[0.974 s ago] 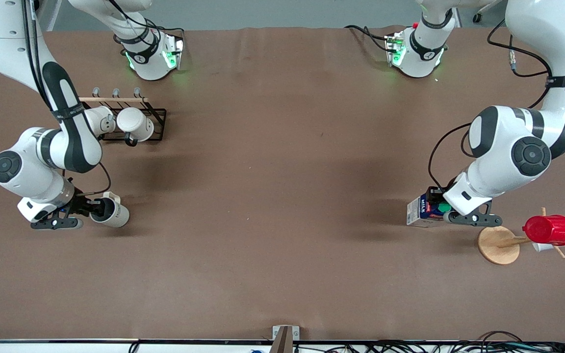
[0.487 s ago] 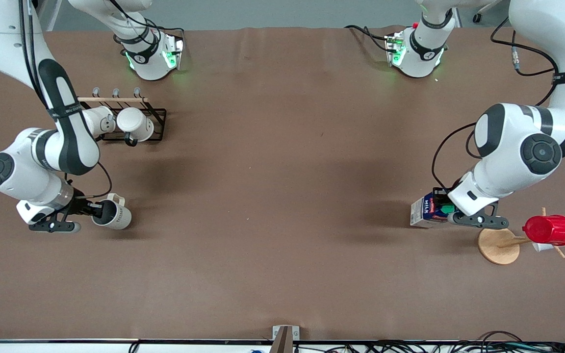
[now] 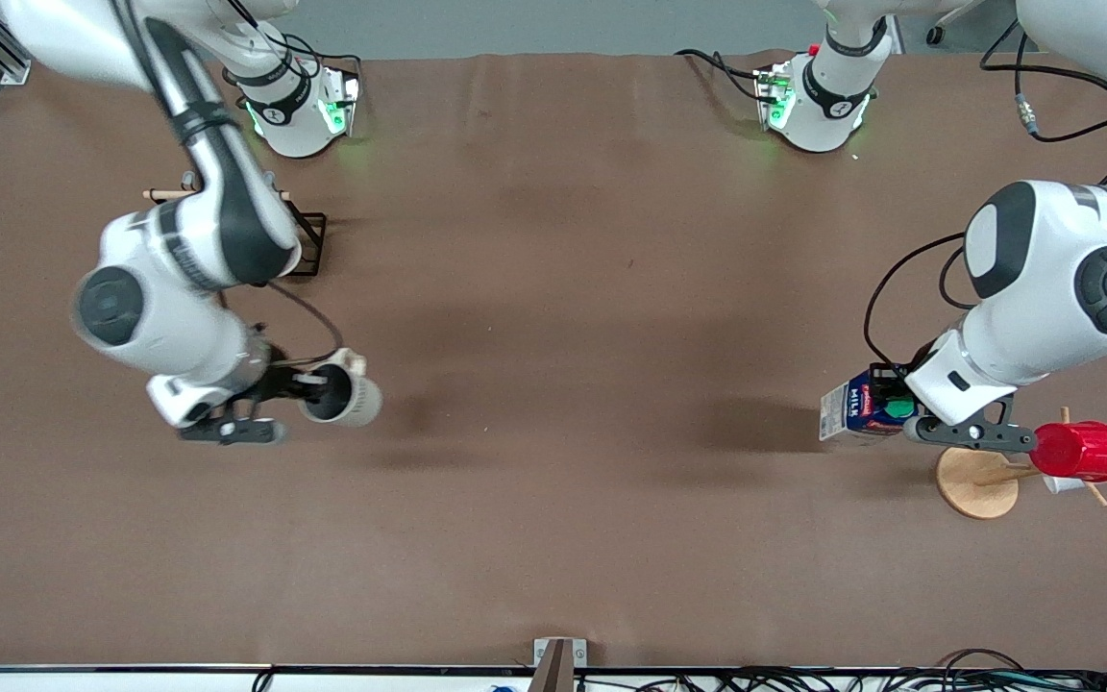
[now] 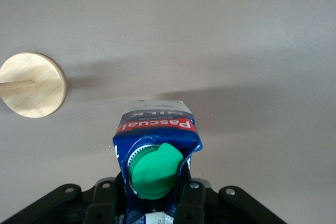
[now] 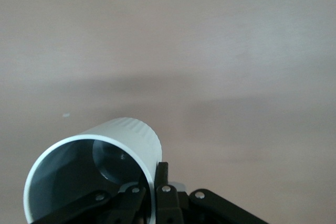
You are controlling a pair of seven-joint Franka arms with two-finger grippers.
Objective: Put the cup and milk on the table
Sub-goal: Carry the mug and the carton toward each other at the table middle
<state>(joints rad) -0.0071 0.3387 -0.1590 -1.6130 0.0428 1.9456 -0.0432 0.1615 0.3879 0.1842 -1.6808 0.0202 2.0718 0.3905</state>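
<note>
My right gripper (image 3: 308, 389) is shut on the rim of the cream-white cup (image 3: 347, 396) with a dark inside, and carries it on its side above the brown table (image 3: 553, 317), toward its middle. The right wrist view shows the cup (image 5: 118, 145) with one finger inside the wall and one outside. My left gripper (image 3: 899, 411) is shut on the top of the blue and white milk carton (image 3: 851, 411) with its green cap, held upright over the table beside the wooden stand. The left wrist view shows the carton (image 4: 155, 145) between the fingers.
A black wire rack (image 3: 308, 235) with a wooden bar stands near the right arm's base, mostly hidden by that arm. A wooden peg stand (image 3: 976, 481) with a bright red cup (image 3: 1077, 452) on a peg stands at the left arm's end, close to the left gripper.
My right arm has swung toward the table's middle with the cup, now covering the rack's mugs. My left gripper has shifted a little toward the left arm's end with the carton.
</note>
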